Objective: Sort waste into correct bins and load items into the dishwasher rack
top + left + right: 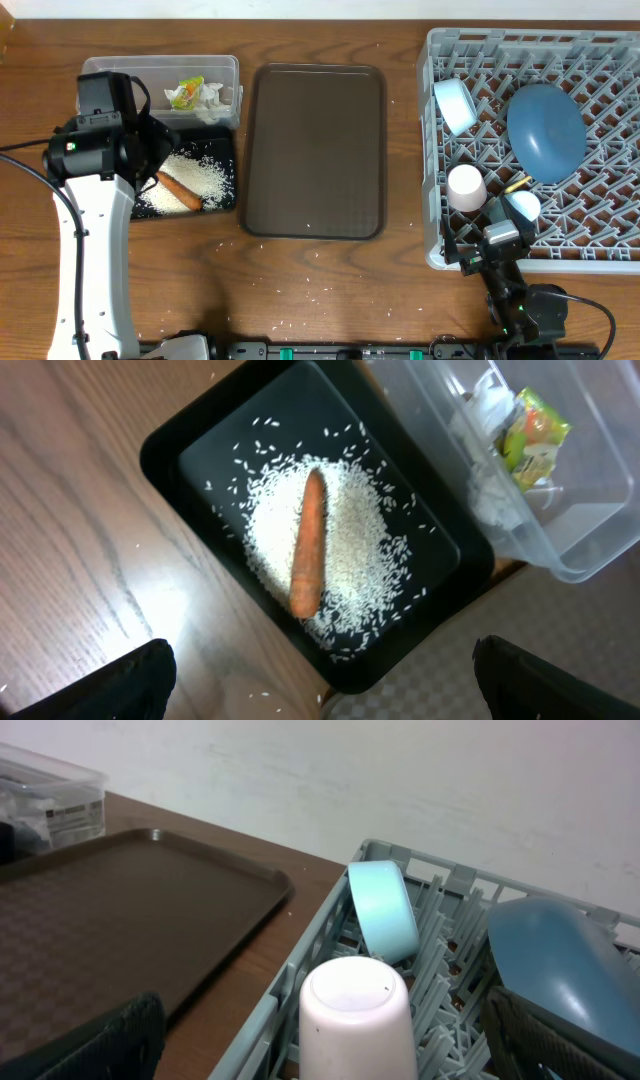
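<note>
At the right end of the desk (400, 300): dishwasher rack (432, 150), grey lattice of pegs, running past the frame edge. Left of it and apart, mid-desk: brown serving tray (315, 150), long axis pointing away from the robot.

Inside the rack, right of centre: dark-blue plate (545, 130), leaning on edge among the pegs.

At the far left: clear tub (160, 68), long axis across the desk. Just beside it on the near side: black tray (222, 150).

Above the black tray's left part: left end effector (320, 670), fingers spread wide, pinching nothing.

At the rack's near left corner: right end effector (330, 1045), fingers likewise spread wide, gripping nothing, looking over the pinkish-white cup (466, 187).

- Pinkish-white cup: stands mouth down by the rack's left wall.
- Farther back along that wall: light-blue cup (455, 105), tipped on its side.
- Just right of the pinkish-white cup: white bowl (522, 207).

In the middle of the black tray: carrot (180, 190), lying on the rice (205, 175). Long axis diagonal from overhead, one end toward the far left, the other toward the near right.

In the tub: snack wrapper (186, 92), with the tissue (210, 97) touching it on the right.

Between bowl and plate: spoon (517, 184), a thin slanting sliver, mostly hidden.
</note>
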Robot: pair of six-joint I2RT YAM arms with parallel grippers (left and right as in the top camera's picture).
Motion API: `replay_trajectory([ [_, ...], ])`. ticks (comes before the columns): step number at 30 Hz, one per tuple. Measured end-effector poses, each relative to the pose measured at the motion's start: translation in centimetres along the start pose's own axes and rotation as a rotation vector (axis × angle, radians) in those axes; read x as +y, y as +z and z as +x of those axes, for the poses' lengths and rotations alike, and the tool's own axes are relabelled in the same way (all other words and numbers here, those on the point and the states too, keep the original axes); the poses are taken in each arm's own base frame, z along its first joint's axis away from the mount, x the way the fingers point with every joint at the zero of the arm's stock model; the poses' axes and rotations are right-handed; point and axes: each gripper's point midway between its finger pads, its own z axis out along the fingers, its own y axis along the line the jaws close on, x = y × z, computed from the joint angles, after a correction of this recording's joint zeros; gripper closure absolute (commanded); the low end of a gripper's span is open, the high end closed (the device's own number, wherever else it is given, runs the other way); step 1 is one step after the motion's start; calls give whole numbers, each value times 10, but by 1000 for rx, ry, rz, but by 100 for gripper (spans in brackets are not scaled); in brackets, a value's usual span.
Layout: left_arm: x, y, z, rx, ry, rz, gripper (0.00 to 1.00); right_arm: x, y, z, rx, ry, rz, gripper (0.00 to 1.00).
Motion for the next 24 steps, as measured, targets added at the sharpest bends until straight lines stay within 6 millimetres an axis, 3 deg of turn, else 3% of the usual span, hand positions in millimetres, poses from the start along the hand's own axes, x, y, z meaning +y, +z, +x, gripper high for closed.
replay_trajectory([
  [4, -3, -13, -3, -45, -1, 49, 3, 0, 0, 0, 0, 0, 0, 1],
  [9, -32, -61, -13, -282, 135, 322, 3, 0, 0, 0, 1, 0, 1, 1],
  [12, -37, -91, -1, -434, 286, 491, 3, 0, 0, 0, 0, 0, 2, 1],
  [14, -29, -100, 10, -517, 347, 561, 3, -1, 0, 0, 1, 1, 3, 1],
  [19, -2, -93, 37, -637, 407, 633, 3, -1, 0, 0, 2, 1, 7, 1],
  [24, 12, -62, 59, -698, 435, 666, 3, -1, 0, 0, 2, 1, 7, 1],
])
